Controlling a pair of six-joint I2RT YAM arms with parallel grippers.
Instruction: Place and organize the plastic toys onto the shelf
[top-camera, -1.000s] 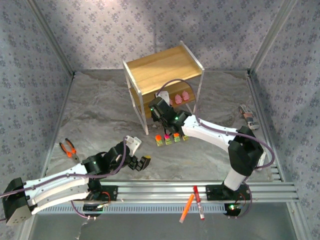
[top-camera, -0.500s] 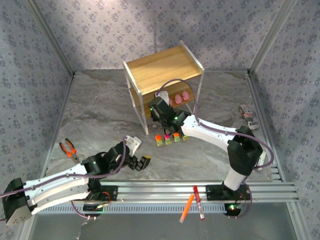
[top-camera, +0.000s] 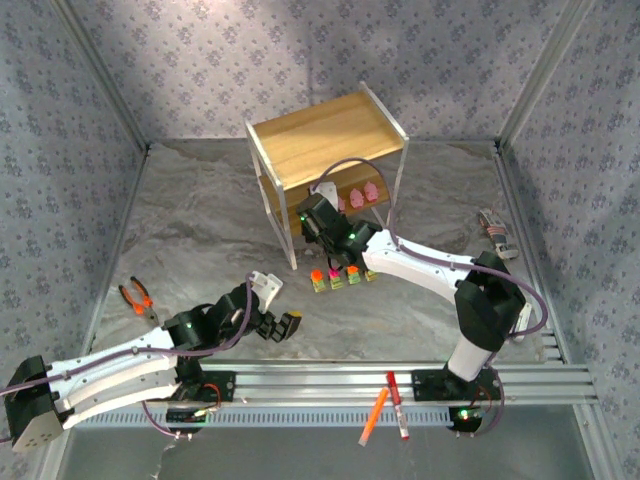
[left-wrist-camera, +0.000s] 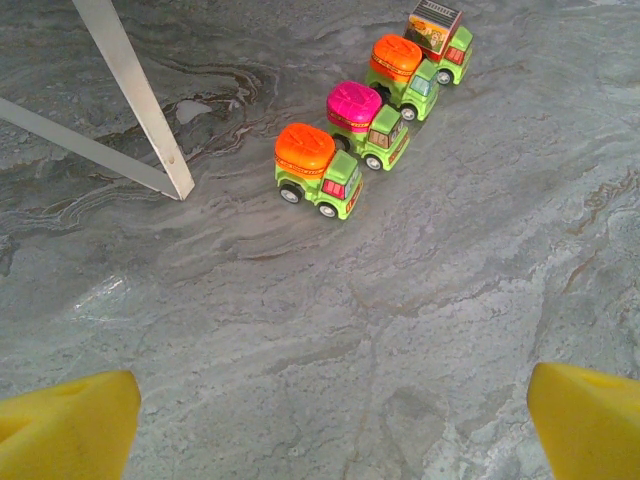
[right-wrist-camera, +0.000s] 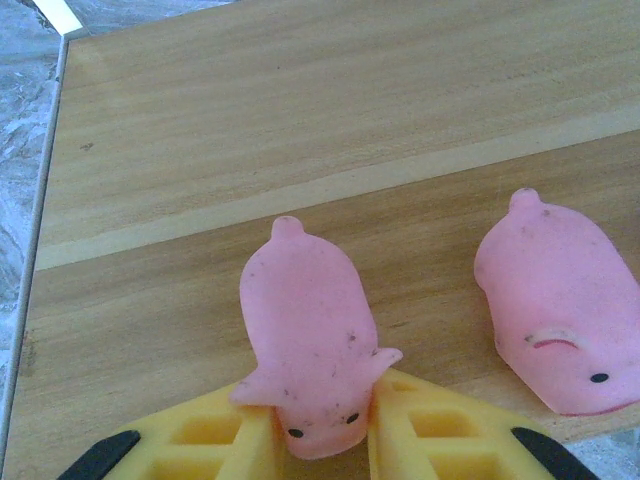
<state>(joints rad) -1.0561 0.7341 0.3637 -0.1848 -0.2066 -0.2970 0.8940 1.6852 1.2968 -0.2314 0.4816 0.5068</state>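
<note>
Pink plastic pig toy (right-wrist-camera: 305, 340) lies on light wooden shelf board (right-wrist-camera: 300, 120), head pinched between right jaws; left jaws spread wide above grey table (left-wrist-camera: 300, 330).

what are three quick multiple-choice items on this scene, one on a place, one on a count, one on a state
1. Where does the pink pig-like plastic figure between the right gripper's yellow fingers lie?
A. on the light wooden shelf board
B. on a truck's roof
C. in the other gripper

2. How many of the four small green plastic toy trucks have orange tops?
A. one
B. two
C. four

3. How is the left gripper?
A. open and empty
B. shut on a truck
C. shut on a pig

Key: 1 A, wood grain lies under and around the pig. 2 B, the nearest and third trucks carry orange tops, the others a pink top and a boxy one. 3 A, its fingers stand wide apart over bare grey table.
</note>
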